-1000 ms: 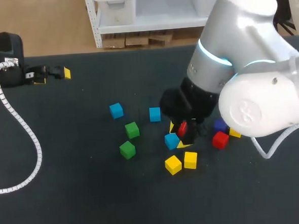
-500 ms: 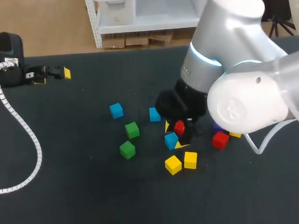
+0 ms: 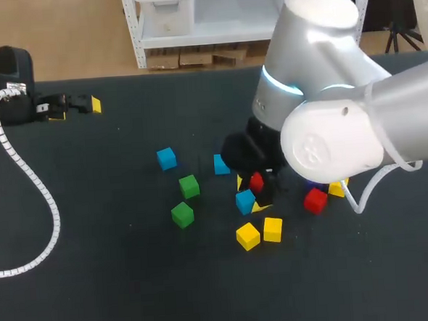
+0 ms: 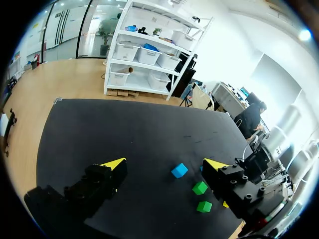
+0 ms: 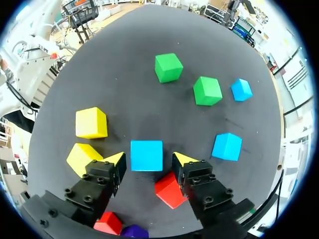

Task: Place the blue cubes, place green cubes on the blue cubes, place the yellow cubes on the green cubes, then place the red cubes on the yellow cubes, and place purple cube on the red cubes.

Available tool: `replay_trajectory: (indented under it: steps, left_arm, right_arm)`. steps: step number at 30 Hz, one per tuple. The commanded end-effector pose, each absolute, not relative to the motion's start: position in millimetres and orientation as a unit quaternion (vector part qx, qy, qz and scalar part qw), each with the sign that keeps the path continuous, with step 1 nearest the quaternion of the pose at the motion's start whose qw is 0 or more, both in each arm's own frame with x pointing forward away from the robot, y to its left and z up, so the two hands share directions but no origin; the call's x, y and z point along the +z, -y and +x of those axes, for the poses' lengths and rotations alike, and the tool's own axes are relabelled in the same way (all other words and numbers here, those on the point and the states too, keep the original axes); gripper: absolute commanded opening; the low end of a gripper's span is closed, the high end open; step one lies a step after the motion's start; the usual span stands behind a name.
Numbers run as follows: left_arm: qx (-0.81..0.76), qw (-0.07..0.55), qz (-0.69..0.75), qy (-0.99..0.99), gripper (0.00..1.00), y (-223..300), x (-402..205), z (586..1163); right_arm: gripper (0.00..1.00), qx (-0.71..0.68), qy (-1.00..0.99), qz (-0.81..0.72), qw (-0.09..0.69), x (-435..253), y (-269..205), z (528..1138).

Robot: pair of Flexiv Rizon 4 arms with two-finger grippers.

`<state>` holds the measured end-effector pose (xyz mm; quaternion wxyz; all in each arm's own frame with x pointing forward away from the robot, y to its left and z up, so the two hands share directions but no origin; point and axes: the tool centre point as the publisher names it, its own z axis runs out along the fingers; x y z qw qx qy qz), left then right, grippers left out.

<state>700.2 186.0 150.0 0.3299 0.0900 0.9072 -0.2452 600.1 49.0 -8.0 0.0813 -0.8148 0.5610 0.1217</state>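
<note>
The blue cube (image 5: 146, 155) lies flat on the worktop (image 5: 149, 40) in the middle of the scatter, squarely between the two yellow tips of the right pincer (image 5: 148, 160). The tips are spread w/ a thin gap each side and don't touch it, so nothing is pinched yet.

A red cube (image 5: 171, 189) sits tilted just behind the blue one, right against the inner side of one finger. Two yellow cubes (image 5: 91, 122) are just outside the other finger. Two more blue cubes (image 5: 227, 146) and two green cubes (image 5: 207, 90) lie further ahead, well apart from the pincer.

Step in hand, prob.: pick this blue cube as a base piece. To do it well:
- Lower straight down so the tips land on two opposite flat faces, not on edges.
- Keep the cube centred btwn the tips so it doesn't twist as they close.
- Watch the red cube: it could get caught or shoved as the fingers close.
- Lift vertically and set the cube down on bare worktop w/ room for a stack.

The left pincer (image 4: 164, 167) is spread and empty, at the far left edge of the worktop, well away from the cubes.
</note>
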Motion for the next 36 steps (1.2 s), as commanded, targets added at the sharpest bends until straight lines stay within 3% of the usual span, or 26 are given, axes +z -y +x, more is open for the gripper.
replay_trajectory:
  steps: [1, 15, 17, 21, 27, 36]
  left_arm:
    - [-0.244, 0.329, 0.089, -0.908, 1.0, -185.6, 150.4, 700.0]
    - [-0.244, 0.329, 0.089, -0.908, 1.0, -185.6, 150.4, 700.0]
    - [-0.244, 0.329, 0.089, -0.908, 1.0, -185.6, 150.4, 700.0]
    - [-0.244, 0.329, 0.089, -0.908, 1.0, -185.6, 150.4, 700.0]
    - [-0.244, 0.329, 0.089, -0.908, 1.0, -185.6, 150.4, 700.0]
    - [-0.244, 0.329, 0.089, -0.908, 1.0, -185.6, 150.4, 700.0]
  right_arm:
    - [0.53, 0.123, -0.563, -0.813, 0.081, -8.3, -44.0, 602.3]
    - [0.6, 0.125, -0.556, -0.817, 0.084, -5.2, -47.3, 597.5]
    - [0.56, 0.125, -0.555, -0.818, 0.084, -4.8, -47.7, 597.5]
    - [0.38, 0.125, -0.555, -0.818, 0.085, -5.0, -47.6, 597.4]
    - [0.0, 0.123, -0.558, -0.816, 0.085, -4.7, -45.6, 597.4]
    - [0.0, 0.135, -0.588, -0.791, 0.101, 8.7, -41.9, 611.6]
